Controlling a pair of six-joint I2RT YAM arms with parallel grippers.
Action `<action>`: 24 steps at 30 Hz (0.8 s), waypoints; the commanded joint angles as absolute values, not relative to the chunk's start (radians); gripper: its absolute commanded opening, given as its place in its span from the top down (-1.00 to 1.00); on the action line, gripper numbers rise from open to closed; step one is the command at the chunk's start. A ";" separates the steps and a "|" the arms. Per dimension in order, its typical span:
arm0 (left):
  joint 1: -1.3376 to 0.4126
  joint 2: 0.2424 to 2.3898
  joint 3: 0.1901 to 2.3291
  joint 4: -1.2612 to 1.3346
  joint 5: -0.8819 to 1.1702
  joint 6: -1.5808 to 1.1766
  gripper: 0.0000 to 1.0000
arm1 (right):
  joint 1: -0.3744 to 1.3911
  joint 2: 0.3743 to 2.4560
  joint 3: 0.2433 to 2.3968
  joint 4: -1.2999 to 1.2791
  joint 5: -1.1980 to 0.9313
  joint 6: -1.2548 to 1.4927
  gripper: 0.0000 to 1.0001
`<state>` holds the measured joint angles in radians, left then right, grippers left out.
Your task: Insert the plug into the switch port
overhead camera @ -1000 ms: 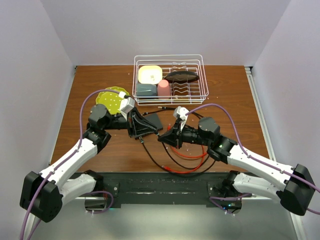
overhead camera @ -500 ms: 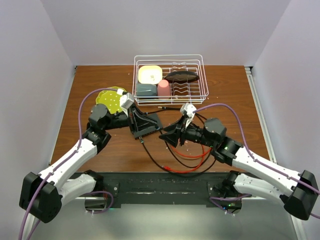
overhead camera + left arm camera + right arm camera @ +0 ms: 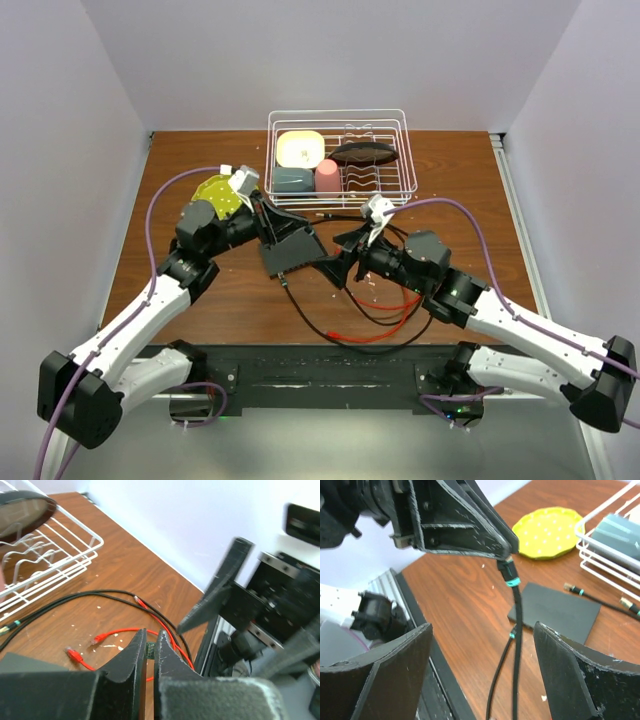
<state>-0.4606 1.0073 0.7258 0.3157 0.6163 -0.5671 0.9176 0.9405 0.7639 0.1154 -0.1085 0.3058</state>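
Note:
My left gripper (image 3: 281, 270) is shut on the plug (image 3: 507, 572), a black connector with a teal ring. Its black cable hangs down to the table. In the left wrist view, the plug's contact end (image 3: 149, 650) shows between the pinched fingertips of the left gripper (image 3: 150, 632). The switch (image 3: 306, 246) is a flat matte-black box lying on the table just beyond the plug, also seen as the switch (image 3: 555, 612); its sockets show along its front edge. My right gripper (image 3: 338, 260) stands open facing the plug, and the right gripper (image 3: 480, 675) has the hanging cable between its wide fingers without touching it.
A white wire rack (image 3: 400, 180) with cups and a dark oval dish (image 3: 363, 153) stands at the back. A yellow dotted plate (image 3: 215, 192) lies behind the left arm. Red cable (image 3: 385, 305) and black cables loop on the table under the right arm.
My right gripper has opened from shut and drawn back slightly to the right. The left gripper, still pinching the plug, has tilted and shifted a little toward the back.

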 commanded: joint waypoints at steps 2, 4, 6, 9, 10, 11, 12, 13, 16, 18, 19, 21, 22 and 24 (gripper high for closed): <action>-0.465 0.951 0.802 0.249 0.444 -0.658 1.00 | 1.026 0.988 0.885 0.058 0.132 0.253 -0.74; -0.465 0.937 0.807 0.226 0.401 -0.667 1.00 | 1.064 1.002 0.906 0.045 0.258 0.247 -0.75; -0.465 0.930 0.813 0.212 0.382 -0.673 1.00 | 1.109 1.026 0.920 0.041 0.326 0.239 -0.76; -0.465 0.925 0.810 0.192 0.345 -0.690 1.00 | 1.164 1.058 0.948 0.032 0.437 0.233 -0.77; -0.465 0.925 0.810 0.190 0.333 -0.696 1.00 | 1.173 1.069 0.959 0.029 0.452 0.230 -0.77; -0.465 0.925 0.810 0.186 0.327 -0.701 1.00 | 1.187 1.077 0.965 0.028 0.487 0.230 -0.77; -0.465 0.930 0.816 0.169 0.324 -0.701 1.00 | 1.192 1.086 0.971 0.026 0.497 0.230 -0.78; -0.465 0.931 0.821 0.157 0.312 -0.703 1.00 | 1.195 1.104 0.986 0.023 0.505 0.229 -0.78; -0.465 0.933 0.821 0.146 0.290 -0.721 1.00 | 1.201 1.130 1.018 0.011 0.532 0.230 -0.75; -0.465 0.937 0.821 0.143 0.281 -0.739 1.00 | 1.204 1.138 1.023 0.020 0.548 0.222 -0.73; -0.465 0.939 0.822 0.140 0.279 -0.742 1.00 | 1.203 1.147 1.025 0.031 0.551 0.219 -0.73; -0.463 0.943 0.839 0.105 0.259 -0.755 1.00 | 1.203 1.155 1.041 0.038 0.558 0.213 -0.72; -0.465 0.945 0.845 0.092 0.250 -0.756 1.00 | 1.204 1.161 1.048 0.038 0.563 0.210 -0.72; -0.465 0.946 0.845 0.075 0.229 -0.772 1.00 | 1.204 1.180 1.066 0.037 0.569 0.199 -0.69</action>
<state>-0.4606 0.9443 0.7895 0.0952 0.2985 -0.7284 1.1976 1.1637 0.9924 0.0074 0.5110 0.2310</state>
